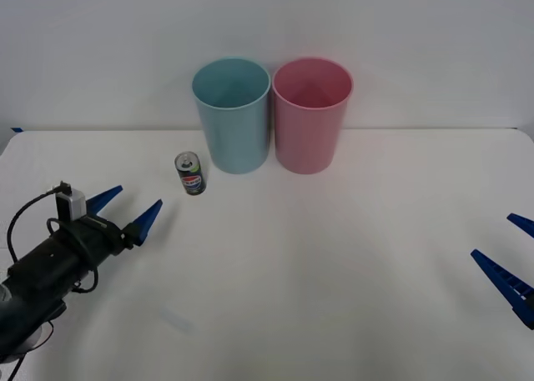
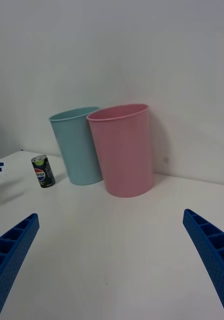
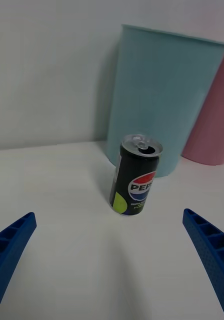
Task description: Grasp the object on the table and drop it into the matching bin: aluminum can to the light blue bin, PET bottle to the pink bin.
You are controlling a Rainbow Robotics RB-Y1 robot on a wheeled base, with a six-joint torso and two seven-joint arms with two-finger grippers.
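A small dark aluminum can [image 1: 190, 173] with a silver top and a round red-white-blue logo stands upright on the white table [image 1: 334, 264], just left of the light blue bin [image 1: 233, 114]. The pink bin [image 1: 310, 114] stands right beside the blue one. My left gripper [image 1: 132, 206] is open, low over the table, a short way in front and to the left of the can, pointing at it. In the left wrist view the can [image 3: 134, 175] stands centred ahead, between the blue fingers [image 3: 212, 250]. My right gripper [image 1: 509, 256] hangs open at the right edge, far from the can [image 2: 42, 172].
Both bins stand at the back of the table against a plain white wall [image 1: 417, 47]. The light blue bin [image 2: 77, 146] and pink bin [image 2: 123, 149] touch or nearly touch. Bare table surface spreads across the middle and right.
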